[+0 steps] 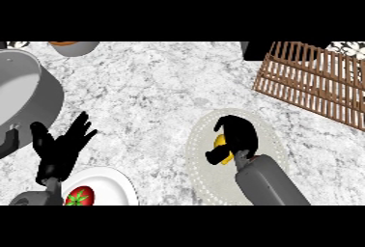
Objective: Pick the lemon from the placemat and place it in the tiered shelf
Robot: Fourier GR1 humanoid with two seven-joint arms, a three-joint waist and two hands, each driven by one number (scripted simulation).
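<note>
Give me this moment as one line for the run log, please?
stage: grasping | right hand: curled round lemon on placemat | left hand: open, resting | tiered shelf: not yet reached

My right hand (235, 136) sits out ahead of me, palm down, fingers and thumb curled round the lemon (223, 144) — only a sliver of yellow shows beneath them. The grey forearm runs back from it toward the lower edge, slanting right. My left hand (61, 147) rests near the left edge, open, fingers straight and spread, pointing up and away — its wrist and a bit of grey forearm show at the bottom left corner.
</note>
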